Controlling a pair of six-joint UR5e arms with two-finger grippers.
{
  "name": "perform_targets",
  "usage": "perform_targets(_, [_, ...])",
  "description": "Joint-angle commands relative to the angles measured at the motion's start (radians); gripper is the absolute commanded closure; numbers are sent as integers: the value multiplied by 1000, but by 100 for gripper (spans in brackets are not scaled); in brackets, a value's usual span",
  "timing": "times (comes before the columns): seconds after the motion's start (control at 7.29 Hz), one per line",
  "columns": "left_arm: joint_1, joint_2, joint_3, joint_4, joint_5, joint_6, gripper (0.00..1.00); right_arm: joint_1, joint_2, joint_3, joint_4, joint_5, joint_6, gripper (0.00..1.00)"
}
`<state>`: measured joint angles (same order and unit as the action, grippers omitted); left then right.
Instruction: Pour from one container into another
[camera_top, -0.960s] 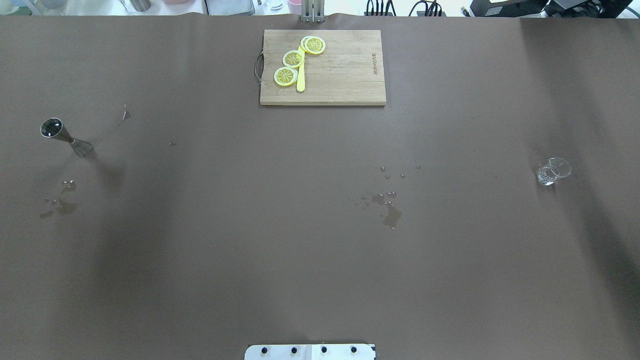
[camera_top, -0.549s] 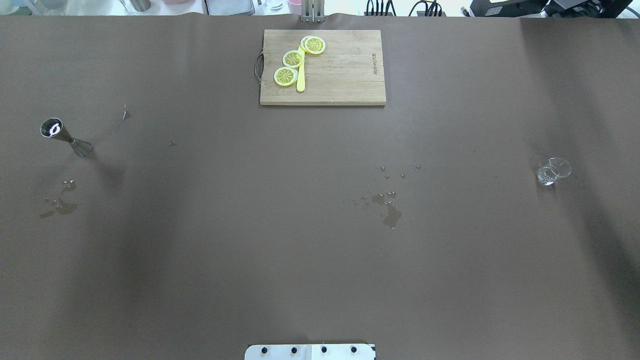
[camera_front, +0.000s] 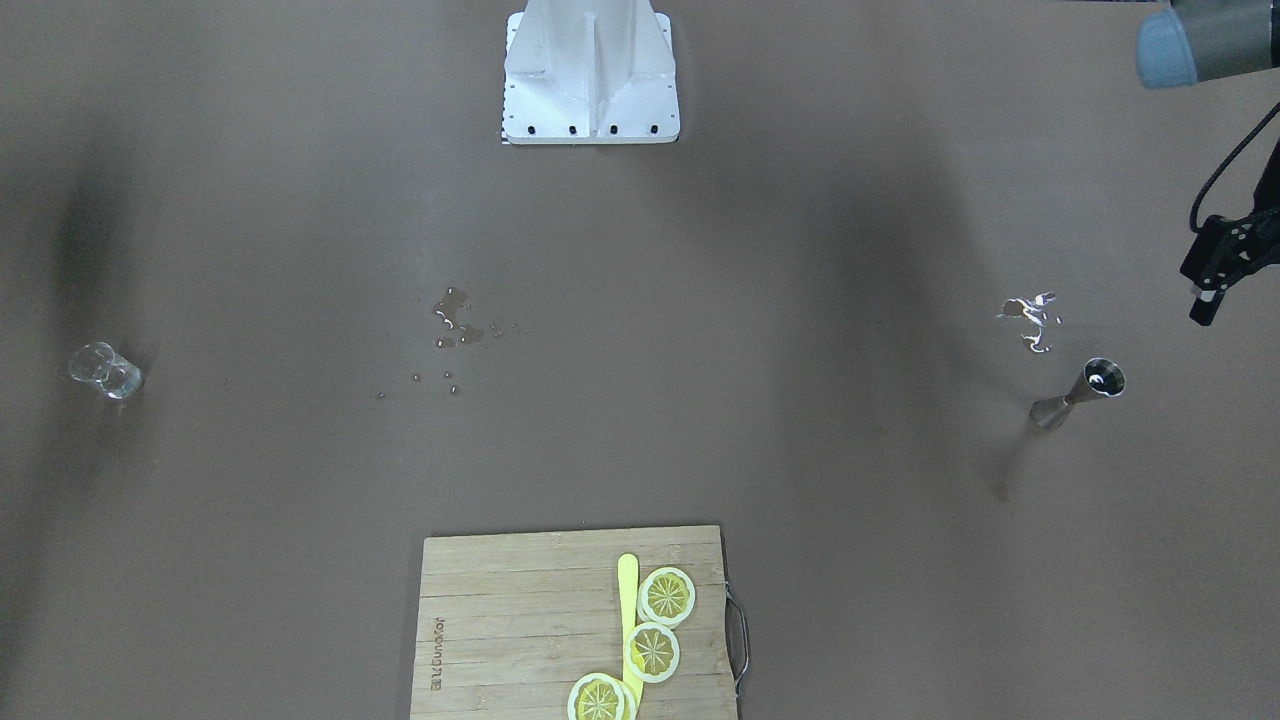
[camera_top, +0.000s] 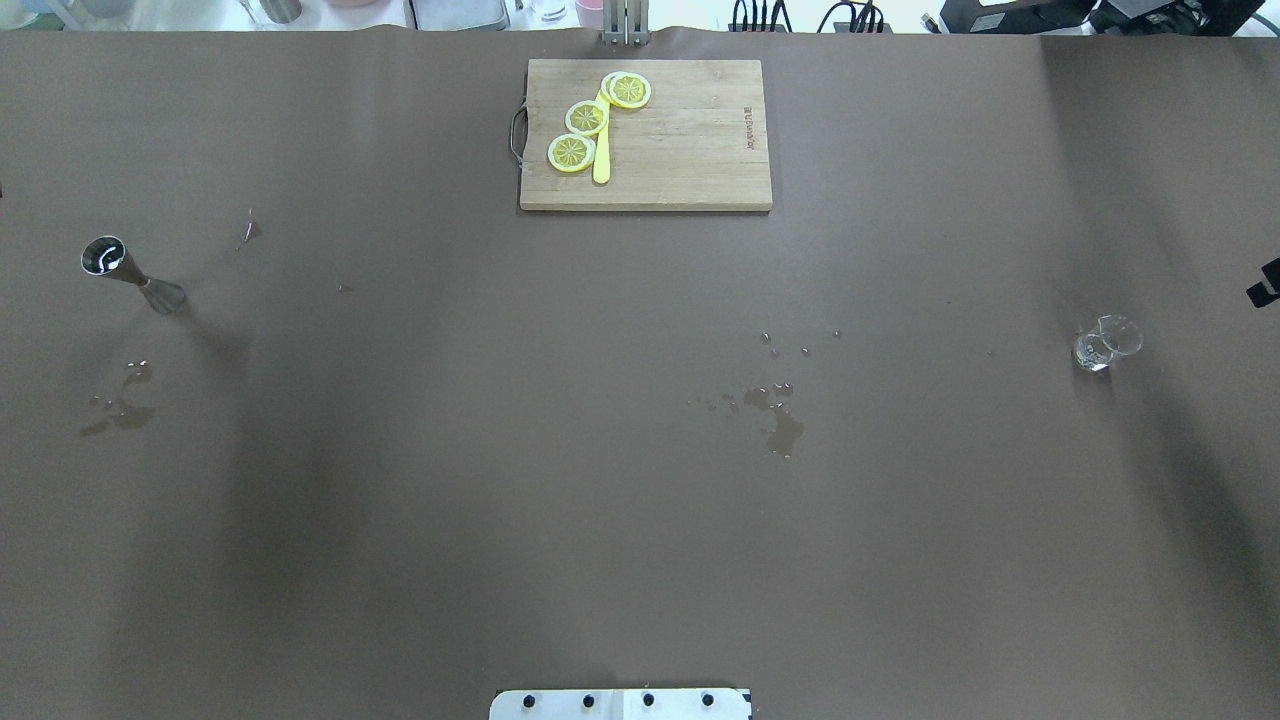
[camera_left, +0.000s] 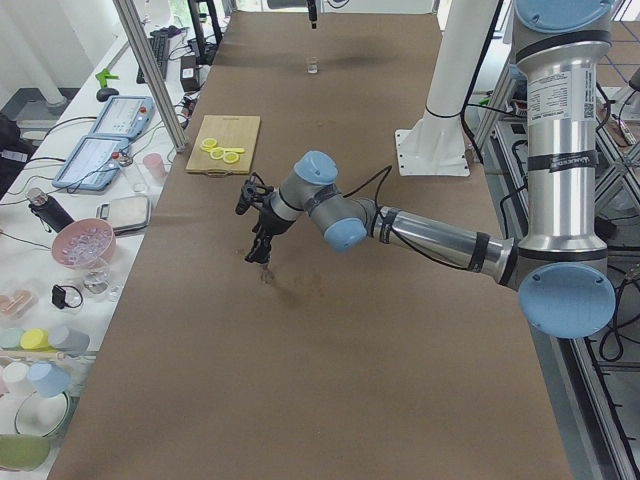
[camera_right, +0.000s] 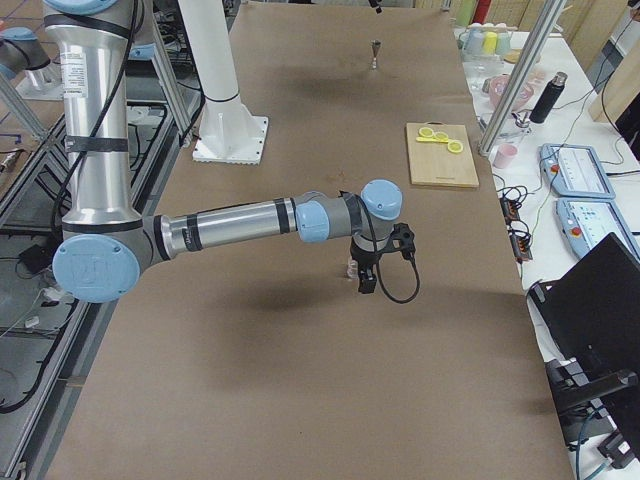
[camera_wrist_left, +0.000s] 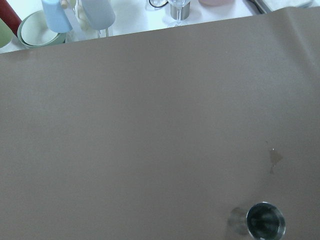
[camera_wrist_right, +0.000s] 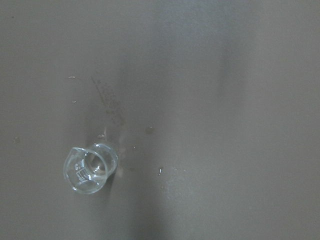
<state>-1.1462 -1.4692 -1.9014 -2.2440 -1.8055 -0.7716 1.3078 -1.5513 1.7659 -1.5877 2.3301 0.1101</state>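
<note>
Overhead exterior view, with 12 o'clock taken as the desk edge far from the robot: no stage of the pour is complete. The steel jigger (camera_top: 130, 272) stands upright on the desk (camera_top: 640, 520) near the 9 o'clock edge. The clear glass (camera_top: 1105, 343) stands upright near the 3 o'clock edge, so the two are well apart. Neither is held.

Remaining steps, as judged: grasp the jigger, carry it to the glass, tilt it over the rim, and set it down again.

In the exterior left view, the left gripper (camera_left: 257, 250) hangs just above and beside the jigger. In the exterior right view, the right gripper (camera_right: 365, 278) hangs close to the glass. Whether either gripper's jaws are apart or together cannot be told.

Jigger: two dark, shiny cones joined at a narrow waist, with the upper cup open. A glint inside it suggests liquid, but this is unconfirmed. Glass: short, colourless, thick-based and apparently empty. Wet patches (camera_top: 120, 410) lie at 6 o'clock of the jigger.
</note>
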Motion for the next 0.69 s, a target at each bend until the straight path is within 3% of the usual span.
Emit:
perform_targets(0.0, [110,6,-24,-32,211,-128,3,-76,46,18,0,-43,98,0])
perform_targets(0.41, [291,38,-12,-133,551,-268,3,-134,65,84,9,-83,108,0])
perform_targets(0.55, [356,47,1,-149,660,-335,3,-134,28,107,82,-78,106,0])
